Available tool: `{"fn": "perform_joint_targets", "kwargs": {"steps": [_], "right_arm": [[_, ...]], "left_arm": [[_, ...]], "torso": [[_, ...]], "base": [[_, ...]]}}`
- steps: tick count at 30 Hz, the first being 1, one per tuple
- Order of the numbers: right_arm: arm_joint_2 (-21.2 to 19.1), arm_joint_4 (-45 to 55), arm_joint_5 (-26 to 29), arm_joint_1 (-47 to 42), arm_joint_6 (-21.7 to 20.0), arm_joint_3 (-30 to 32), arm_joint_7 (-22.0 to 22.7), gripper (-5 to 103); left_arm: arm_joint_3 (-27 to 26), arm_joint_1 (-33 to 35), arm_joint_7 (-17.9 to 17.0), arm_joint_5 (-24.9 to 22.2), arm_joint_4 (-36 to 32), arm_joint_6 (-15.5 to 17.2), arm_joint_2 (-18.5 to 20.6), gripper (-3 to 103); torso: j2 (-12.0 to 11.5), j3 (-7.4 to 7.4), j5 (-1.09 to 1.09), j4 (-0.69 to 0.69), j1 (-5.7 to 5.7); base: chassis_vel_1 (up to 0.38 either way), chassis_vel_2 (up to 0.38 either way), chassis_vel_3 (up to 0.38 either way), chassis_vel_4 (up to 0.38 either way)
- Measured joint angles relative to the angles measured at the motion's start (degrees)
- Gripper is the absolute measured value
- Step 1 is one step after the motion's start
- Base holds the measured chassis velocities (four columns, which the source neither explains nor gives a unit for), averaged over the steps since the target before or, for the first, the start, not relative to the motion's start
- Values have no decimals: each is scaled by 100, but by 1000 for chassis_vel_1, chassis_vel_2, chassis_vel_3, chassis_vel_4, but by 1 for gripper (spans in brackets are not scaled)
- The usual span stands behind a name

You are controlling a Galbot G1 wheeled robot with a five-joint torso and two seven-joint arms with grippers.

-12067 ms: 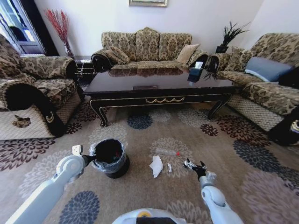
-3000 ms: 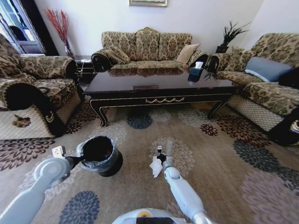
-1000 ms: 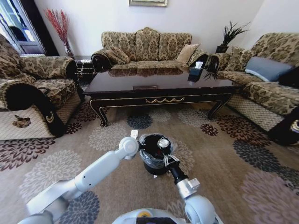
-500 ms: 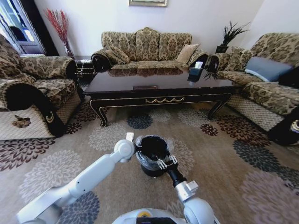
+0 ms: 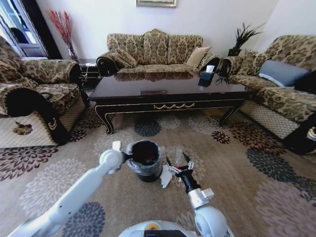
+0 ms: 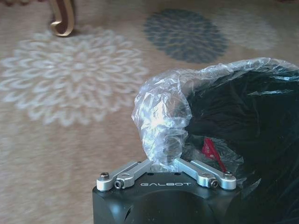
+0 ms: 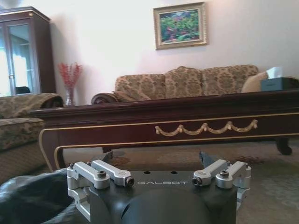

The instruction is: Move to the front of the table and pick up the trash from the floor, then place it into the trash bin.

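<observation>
The left hand (image 5: pixel 124 156) stays clamped on the liner rim of the trash bin (image 5: pixel 144 160), which has swung away to the robot's left since half a second ago and now sits on the carpet beside the right hand (image 5: pixel 178 164), no longer under it. That right hand is spread wide and empty (a red scrap (image 6: pixel 209 150) shows inside the bin), with crumpled white paper (image 5: pixel 165 180) on the floor just beside it, well short of the table (image 5: pixel 173 98).

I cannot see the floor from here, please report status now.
Left end effector shut on trash bin liner rim. Right end effector open, empty, beside bin. White paper on carpet. Nothing in the way.
</observation>
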Motion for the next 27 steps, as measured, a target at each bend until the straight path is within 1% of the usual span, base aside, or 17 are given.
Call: {"fn": "perform_joint_targets", "kwargs": {"steps": [1, 3, 5, 7, 8, 11, 13, 15, 16, 18, 20, 23, 24, 27], "right_arm": [[7, -117, 52, 45, 9, 64, 22, 100], [10, -210, 73, 83, 14, 93, 36, 100], [39, -542, 83, 197, 17, 133, 90, 100], [91, -921, 47, 307, 16, 126, 137, 100], [91, -921, 47, 307, 16, 126, 137, 100], [182, -1545, -86, 506, 36, 49, 163, 100], [224, -1945, -183, 666, 55, 16, 163, 100], [244, -2117, -189, 736, 55, 1, 163, 100], [248, -2149, -186, 748, 53, -2, 163, 100], [289, -2561, 0, 914, -39, -49, 164, 100], [297, -2703, 62, 961, -62, -55, 166, 100], [306, -3362, 103, 1152, -42, -29, 154, 100], [306, -3362, 103, 1152, -42, -29, 154, 100], [311, -3854, 102, 1312, 18, 21, 121, 100]], "left_arm": [[-142, 152, 59, 86, 2, 0, 51, 0], [-222, 235, 90, 120, 10, 0, 77, 0], [-427, 395, 149, 163, 29, 1, 127, 0], [-623, 471, 172, 157, 30, 2, 133, 0], [-623, 471, 172, 157, 30, 2, 133, 0], [-920, 560, 194, 92, 29, -1, 141, 0], [-1075, 641, 221, 51, 15, 0, 200, 0], [-1156, 691, 235, 44, 10, 1, 232, 0], [-1173, 701, 237, 43, 9, 1, 237, 0], [-1419, 878, 272, 32, -11, 1, 284, 0], [-1480, 935, 281, 32, -21, 0, 286, 0], [-1571, 1087, 288, 32, -85, 1, 262, 0], [-1571, 1087, 288, 32, -85, 1, 262, 0], [-1573, 1113, 291, 29, -143, 1, 225, 0]], "torso": [[0, 0, 1, 1, 0], [0, 0, 0, 2, 0], [0, 0, -1, 1, 0], [0, 0, 1, 0, 0], [0, 0, 1, 0, 0], [0, 0, 2, -2, 0], [-1, 0, 1, -2, 0], [0, 0, 1, 0, 0], [0, 0, 1, 0, 0], [0, 0, 1, 1, 0], [0, 0, 1, 1, 0], [0, 0, 1, 1, 0], [0, 0, 1, 1, 0], [0, 0, 1, -2, 0]], "base": [[0, 0, 0, 0], [0, 0, 0, 0], [0, 0, 0, 0], [0, 0, 0, 0], [0, 0, 0, 0], [0, 0, 0, 0], [0, 0, 0, 0], [0, 0, 0, 0], [0, 0, 0, 0], [0, 0, 0, 0], [0, 0, 0, 0], [0, 0, 0, 0], [0, 0, 0, 0], [0, 0, 0, 0]]}}
